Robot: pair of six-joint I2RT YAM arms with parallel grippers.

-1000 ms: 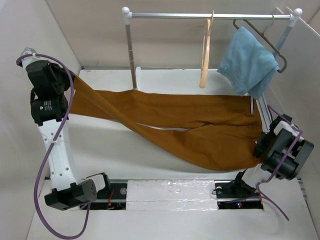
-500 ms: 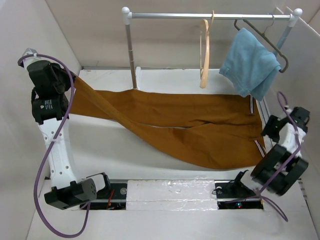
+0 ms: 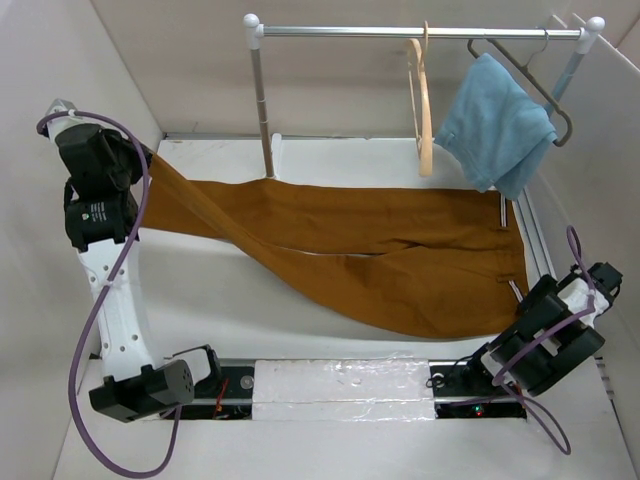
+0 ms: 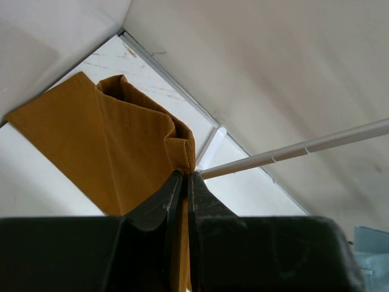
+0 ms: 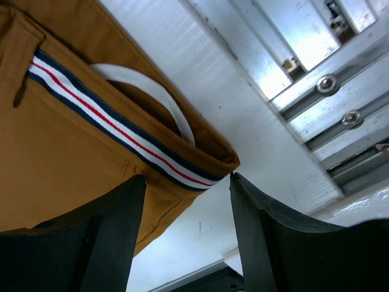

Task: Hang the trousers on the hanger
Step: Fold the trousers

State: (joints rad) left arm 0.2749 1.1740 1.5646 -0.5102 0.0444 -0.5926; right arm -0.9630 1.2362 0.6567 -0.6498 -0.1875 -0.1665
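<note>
Evidently the left jaws, clamped on a trousers (image 3: 380,260) cuff (image 4: 179,149) at ten o'clock, hold that leg raised, likely for threading; the rest lies across the bench (image 3: 200,300). Meanwhile the right jaws gape empty at four o'clock; the hanger (image 3: 425,120) hangs at one o'clock.

Arm raised, left fingers (image 4: 155,213) pinched together; right fingers (image 5: 267,237) spread apart.

On table (image 3: 220,300), trousers (image 3: 380,250); behind, hanger (image 3: 423,110) on rail (image 3: 340,32).
</note>
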